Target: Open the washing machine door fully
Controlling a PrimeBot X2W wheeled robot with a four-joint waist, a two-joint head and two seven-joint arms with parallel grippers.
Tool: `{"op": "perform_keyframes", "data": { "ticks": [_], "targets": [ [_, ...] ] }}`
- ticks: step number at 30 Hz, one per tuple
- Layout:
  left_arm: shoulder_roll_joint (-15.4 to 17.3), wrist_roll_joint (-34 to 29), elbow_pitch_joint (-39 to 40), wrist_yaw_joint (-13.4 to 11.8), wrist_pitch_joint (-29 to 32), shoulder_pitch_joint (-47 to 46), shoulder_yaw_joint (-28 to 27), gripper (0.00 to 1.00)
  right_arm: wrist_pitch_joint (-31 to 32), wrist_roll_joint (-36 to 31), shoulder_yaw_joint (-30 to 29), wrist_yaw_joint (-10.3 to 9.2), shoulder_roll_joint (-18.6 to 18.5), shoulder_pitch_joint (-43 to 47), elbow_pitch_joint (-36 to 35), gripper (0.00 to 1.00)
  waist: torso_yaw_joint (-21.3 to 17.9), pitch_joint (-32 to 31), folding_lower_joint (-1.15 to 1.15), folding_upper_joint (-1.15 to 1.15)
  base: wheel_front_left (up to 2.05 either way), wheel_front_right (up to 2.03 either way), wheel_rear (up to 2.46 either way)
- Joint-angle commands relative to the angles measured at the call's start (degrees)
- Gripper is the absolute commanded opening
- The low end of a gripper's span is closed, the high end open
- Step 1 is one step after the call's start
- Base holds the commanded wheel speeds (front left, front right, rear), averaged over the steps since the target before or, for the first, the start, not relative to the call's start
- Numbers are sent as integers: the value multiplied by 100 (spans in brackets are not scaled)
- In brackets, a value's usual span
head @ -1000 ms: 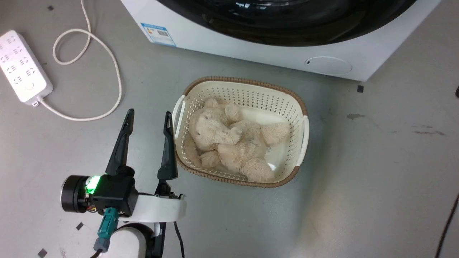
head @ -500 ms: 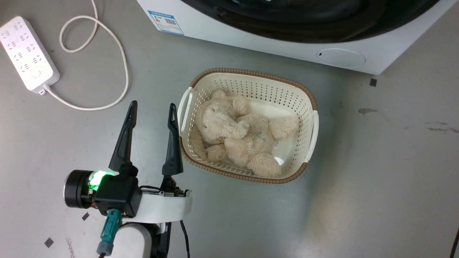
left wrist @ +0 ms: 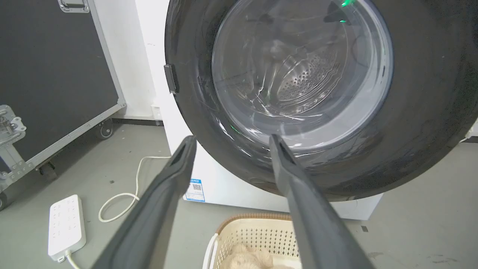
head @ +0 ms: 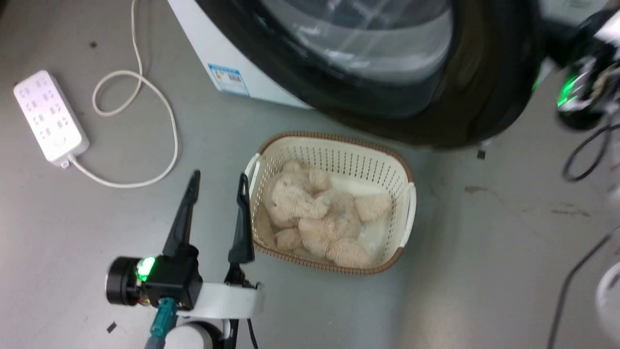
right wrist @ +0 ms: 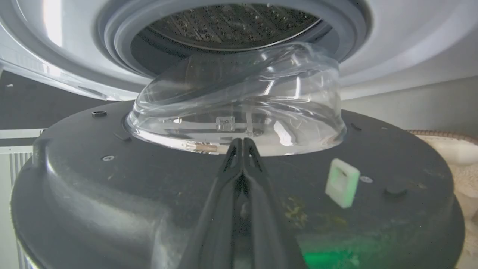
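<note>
The right gripper (right wrist: pixel 242 142), jaws pressed together, seems to touch the washing machine door (right wrist: pixel 112 179) just ahead, while the left gripper (left wrist: pixel 232 139), jaws spread, faces it from farther off.

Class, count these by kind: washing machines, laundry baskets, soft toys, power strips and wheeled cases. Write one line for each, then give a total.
Washing machine: 1
Laundry basket: 1
Soft toy: 1
Power strip: 1
Wheeled case: 1
Total: 5
</note>
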State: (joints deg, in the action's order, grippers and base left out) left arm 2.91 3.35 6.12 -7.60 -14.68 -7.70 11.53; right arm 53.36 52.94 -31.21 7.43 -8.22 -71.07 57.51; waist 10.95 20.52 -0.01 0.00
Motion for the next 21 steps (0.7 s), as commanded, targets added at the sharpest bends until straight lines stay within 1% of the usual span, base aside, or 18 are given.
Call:
{"op": "perform_keyframes", "data": {
  "ticks": [1, 6, 11, 15, 21],
  "targets": [
    [8, 20, -66, 32, -32, 129, -9, 100, 134, 58, 29, 6, 187, 255, -10, 0, -58, -287, 1, 0, 0, 0, 0],
    [10, 68, -210, 142, -32, 390, -28, 100, 542, 136, 146, 6, 440, 853, -314, 0, -70, -707, 1, 0, 0, 0, 0],
    [25, 104, -359, 308, -32, 559, -9, 100, 1022, 342, 433, 6, 527, 1370, -567, 0, -57, -999, 1, 0, 0, 0, 0],
    [24, 131, -436, 419, -32, 639, 34, 100, 1260, 1046, 1188, 6, 532, 1698, -568, 0, -42, -1134, 1, 0, 0, 0, 0],
    [18, 199, -558, 550, -32, 707, 127, 100, 1118, 2351, 2711, 6, 533, 2270, -883, 0, -19, -1216, 1, 0, 0, 0, 0]
  ]
}}
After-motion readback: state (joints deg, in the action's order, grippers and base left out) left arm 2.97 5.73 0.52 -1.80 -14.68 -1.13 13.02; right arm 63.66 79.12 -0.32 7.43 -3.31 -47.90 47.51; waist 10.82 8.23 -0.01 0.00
